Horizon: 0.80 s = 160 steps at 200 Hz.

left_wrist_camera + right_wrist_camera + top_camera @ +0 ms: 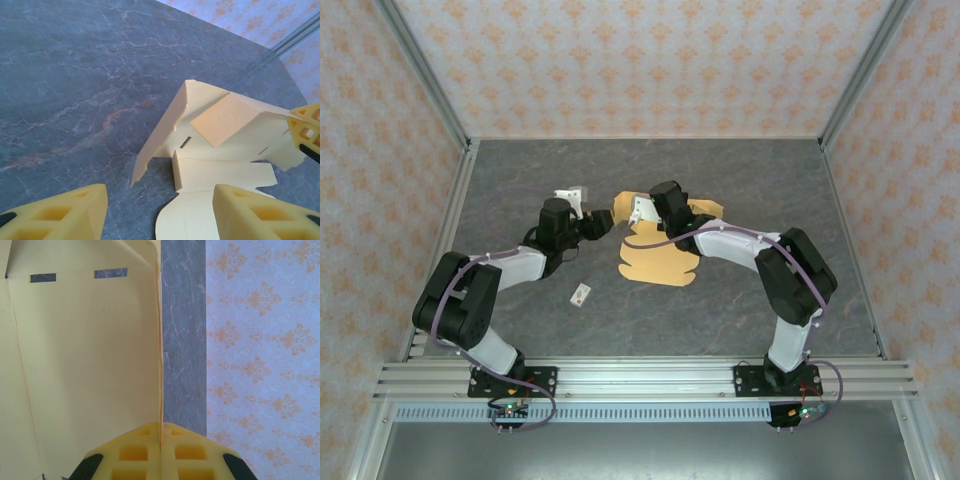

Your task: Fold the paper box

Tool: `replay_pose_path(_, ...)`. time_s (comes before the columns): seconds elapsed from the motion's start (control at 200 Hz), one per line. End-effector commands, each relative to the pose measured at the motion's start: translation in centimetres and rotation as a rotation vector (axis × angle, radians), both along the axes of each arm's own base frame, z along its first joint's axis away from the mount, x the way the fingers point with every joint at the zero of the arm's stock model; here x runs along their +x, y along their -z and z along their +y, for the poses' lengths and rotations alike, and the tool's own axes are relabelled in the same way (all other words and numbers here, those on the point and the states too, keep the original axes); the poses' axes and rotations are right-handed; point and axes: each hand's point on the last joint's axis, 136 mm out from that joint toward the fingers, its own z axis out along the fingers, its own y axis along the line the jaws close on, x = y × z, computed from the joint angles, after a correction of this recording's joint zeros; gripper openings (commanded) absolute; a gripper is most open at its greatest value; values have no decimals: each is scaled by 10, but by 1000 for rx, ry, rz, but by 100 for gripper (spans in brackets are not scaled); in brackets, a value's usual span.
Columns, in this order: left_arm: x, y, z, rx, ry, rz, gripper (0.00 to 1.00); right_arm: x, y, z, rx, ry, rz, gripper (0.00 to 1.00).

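The paper box (660,258) is a light tan die-cut sheet lying mid-table, with its far flaps lifted. In the left wrist view the paper box (225,150) shows a raised side panel, a folded flap and narrow slots. My left gripper (160,217) is open just left of the sheet, with its fingers (65,212) wide apart above a rounded flap and holding nothing. My right gripper (161,432) is shut on the thin edge of an upright panel of the paper box (85,365). From above, the left gripper (605,222) sits by the sheet's far left corner and the right gripper at the middle of its far side.
A tiny white tag (581,294) lies on the grey mat (750,190) near the left arm. Patterned walls and metal rails enclose the table on three sides. Open mat stretches behind and to the right of the sheet.
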Motion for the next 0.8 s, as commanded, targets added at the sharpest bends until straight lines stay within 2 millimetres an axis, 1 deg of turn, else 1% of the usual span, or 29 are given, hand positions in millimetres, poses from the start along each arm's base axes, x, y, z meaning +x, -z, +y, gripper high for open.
replay_pose_path(0.0,6,2,7,89,9,7,59,2,-13,-3,7,-9,-39,0)
replay_pose_path(0.12,17,0,7,73,8,2,59,4,-13,-3,-6,-15,-60,0)
replay_pose_path(0.195,22,-4,7,49,8,-5,58,3,-16,-1,-8,-27,-81,0)
replay_pose_path(0.22,24,-6,9,45,2,-7,58,3,-20,0,-4,-31,-98,0)
replay_pose_path(0.345,32,-11,23,44,-26,-9,57,2,-24,1,-5,-42,-131,0)
replay_pose_path(0.485,48,-15,38,8,-49,29,56,1,-21,2,-11,-52,-147,0)
replay_pose_path(0.671,69,3,40,6,12,171,55,1,-19,4,-11,-56,-146,0)
replay_pose_path(0.796,73,22,36,42,61,267,55,1,-20,4,-7,-54,-141,0)
